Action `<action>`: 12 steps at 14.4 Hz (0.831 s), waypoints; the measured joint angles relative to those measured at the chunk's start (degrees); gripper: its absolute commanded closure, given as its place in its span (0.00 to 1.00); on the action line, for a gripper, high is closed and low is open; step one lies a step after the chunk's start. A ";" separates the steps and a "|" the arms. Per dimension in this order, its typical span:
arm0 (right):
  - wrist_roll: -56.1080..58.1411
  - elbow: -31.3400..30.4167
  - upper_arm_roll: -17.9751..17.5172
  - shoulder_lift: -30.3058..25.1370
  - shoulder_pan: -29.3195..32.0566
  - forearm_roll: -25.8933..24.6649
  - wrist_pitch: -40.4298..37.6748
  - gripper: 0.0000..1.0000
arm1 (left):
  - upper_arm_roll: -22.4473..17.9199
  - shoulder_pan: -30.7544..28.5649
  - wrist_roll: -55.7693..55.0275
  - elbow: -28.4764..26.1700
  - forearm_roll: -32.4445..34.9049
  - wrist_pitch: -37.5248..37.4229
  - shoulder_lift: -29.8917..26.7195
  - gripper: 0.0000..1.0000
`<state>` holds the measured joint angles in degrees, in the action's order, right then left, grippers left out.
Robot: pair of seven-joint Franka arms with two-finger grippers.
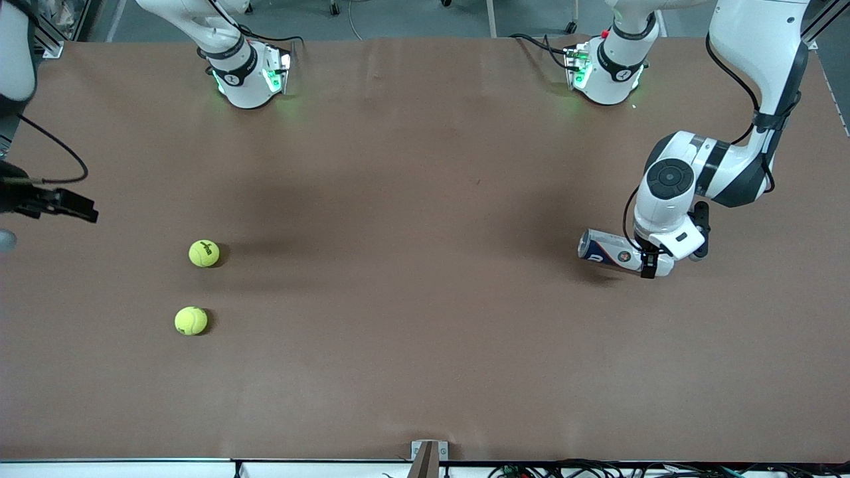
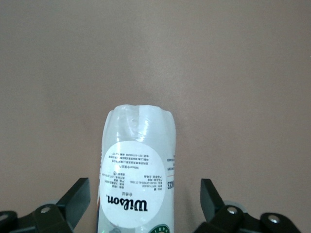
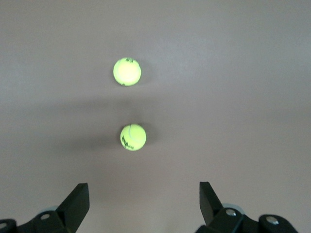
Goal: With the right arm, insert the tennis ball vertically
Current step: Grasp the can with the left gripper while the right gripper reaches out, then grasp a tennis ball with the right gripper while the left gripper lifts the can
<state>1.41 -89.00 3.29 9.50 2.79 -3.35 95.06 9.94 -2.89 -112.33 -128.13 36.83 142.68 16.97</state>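
A clear Wilson tennis ball can [image 1: 607, 251] lies on its side on the brown table toward the left arm's end. My left gripper [image 1: 652, 264] is low over the can's end, open, with a finger on either side and a gap to each; the can fills the left wrist view [image 2: 137, 170] between the fingertips [image 2: 80, 196]. Two yellow-green tennis balls lie toward the right arm's end, one [image 1: 204, 253] farther from the front camera than the other [image 1: 191, 320]. My right gripper [image 1: 83, 211] hangs open and empty above the table edge, apart from both balls [image 3: 133, 137] [image 3: 127, 71].
The brown table [image 1: 412, 265] spreads wide between the balls and the can. Both arm bases [image 1: 249, 76] [image 1: 607, 70] stand along the edge farthest from the front camera. A small bracket [image 1: 428, 455] sits at the nearest edge.
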 measured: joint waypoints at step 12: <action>-0.06 -0.24 -0.01 4.08 1.30 3.08 4.05 0.00 | -0.01 -1.38 -0.07 -1.50 4.59 3.16 2.97 0.00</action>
<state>1.35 -89.24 3.28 13.58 4.09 -0.28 99.10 9.93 -4.28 -112.41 -129.62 41.42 145.84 19.95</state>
